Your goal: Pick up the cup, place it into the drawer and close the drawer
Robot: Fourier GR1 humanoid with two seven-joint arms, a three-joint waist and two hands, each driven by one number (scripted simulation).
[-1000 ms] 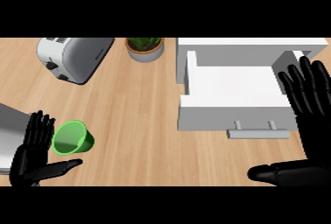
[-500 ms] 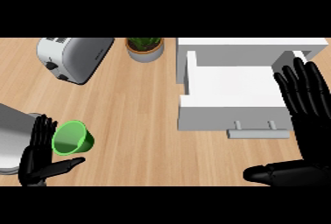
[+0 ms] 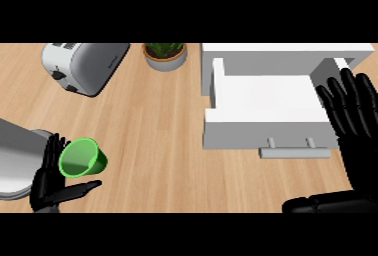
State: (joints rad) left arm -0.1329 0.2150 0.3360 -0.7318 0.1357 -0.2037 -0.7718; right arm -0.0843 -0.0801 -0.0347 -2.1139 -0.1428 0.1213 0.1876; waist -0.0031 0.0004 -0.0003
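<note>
My left hand (image 3: 46, 184) is at the near left corner of the desk (image 3: 155, 130), open, with its fingers straight and the thumb stretched out to the right. The green cup (image 3: 81, 158) sits right against those fingers on their right side, above the thumb, and nothing curls round it. I cannot tell whether the cup rests on the wood. It is well apart from the white drawer (image 3: 215, 90), which stands pulled open at the far right with its handle (image 3: 295, 152) toward me. My right hand (image 3: 359, 145) is open too, its straight fingers lying over the drawer's right edge. A toaster (image 3: 85, 65) and a potted plant (image 3: 165, 54) stand at the far side.
</note>
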